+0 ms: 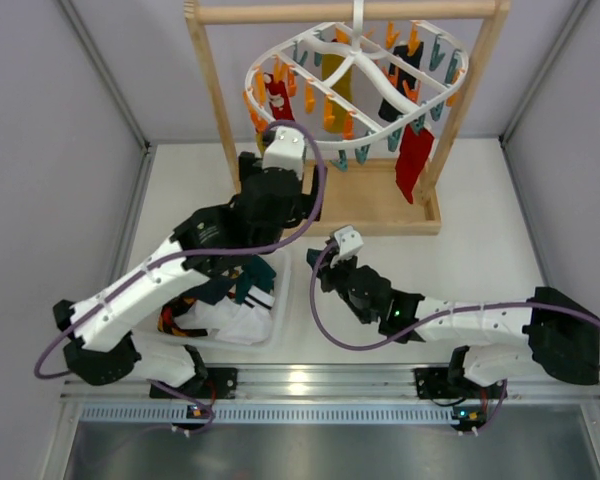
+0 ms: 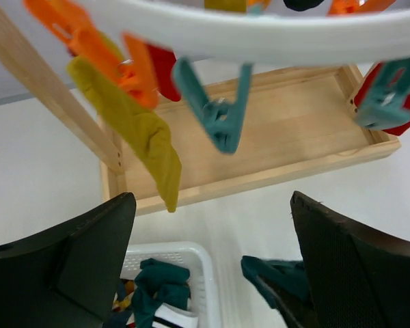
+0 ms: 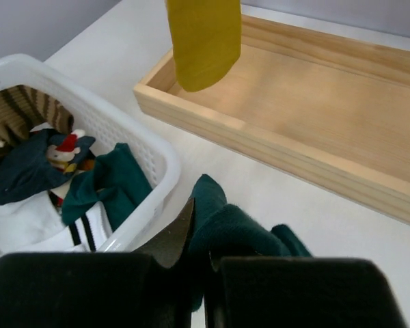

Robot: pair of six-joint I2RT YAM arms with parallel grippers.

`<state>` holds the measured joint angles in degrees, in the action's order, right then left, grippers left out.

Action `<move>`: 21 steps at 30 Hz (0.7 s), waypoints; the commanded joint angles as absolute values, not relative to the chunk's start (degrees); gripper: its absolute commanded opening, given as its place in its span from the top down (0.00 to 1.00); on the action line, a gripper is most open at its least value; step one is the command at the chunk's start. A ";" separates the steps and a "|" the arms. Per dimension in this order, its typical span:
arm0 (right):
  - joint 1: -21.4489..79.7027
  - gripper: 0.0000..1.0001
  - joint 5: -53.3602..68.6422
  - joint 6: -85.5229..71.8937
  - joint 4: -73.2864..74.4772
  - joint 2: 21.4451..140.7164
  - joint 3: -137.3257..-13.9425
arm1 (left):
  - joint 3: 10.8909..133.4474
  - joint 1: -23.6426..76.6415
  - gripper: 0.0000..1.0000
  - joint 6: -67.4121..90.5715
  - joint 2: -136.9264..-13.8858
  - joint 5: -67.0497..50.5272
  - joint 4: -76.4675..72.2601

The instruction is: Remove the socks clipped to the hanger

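Teal sock [image 3: 222, 229] is pinched between the closed jaws of the right gripper [image 3: 199, 254], just beside the white basket [image 3: 123, 123] rim at lower left; left gripper [image 2: 212, 212] has its fingers [image 2: 75, 266] spread wide, empty, the basket's corner, some table [image 2: 260, 219] and the teal sock showing between them, under the hanger [image 2: 260, 37] rim across the top; a mustard sock [image 2: 147, 140] hangs clipped at upper left, over the wooden tray [image 2: 294, 130] edge; red sock [image 1: 414, 160] hangs off the ring's right side.

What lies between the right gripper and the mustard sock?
Right wrist view: the dark teal sock the right gripper grips, then bare table and the wooden tray's near wall before the mustard sock.
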<state>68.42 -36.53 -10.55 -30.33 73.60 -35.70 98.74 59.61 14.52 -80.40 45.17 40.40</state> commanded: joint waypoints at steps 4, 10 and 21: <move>69.35 1.00 -22.18 -8.53 -25.14 70.75 -42.27 | 83.69 59.41 0.01 18.46 -60.76 50.96 39.29; 69.35 1.00 -5.84 -8.09 -20.57 74.17 -51.84 | 65.85 59.41 0.01 22.58 -40.21 62.31 39.11; 69.61 0.61 11.41 -13.62 -19.08 92.98 -66.00 | 62.67 59.50 0.01 23.65 -34.54 64.95 39.20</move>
<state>68.49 3.75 -11.46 -20.95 88.84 -63.37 63.48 59.59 22.68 -35.24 62.81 40.73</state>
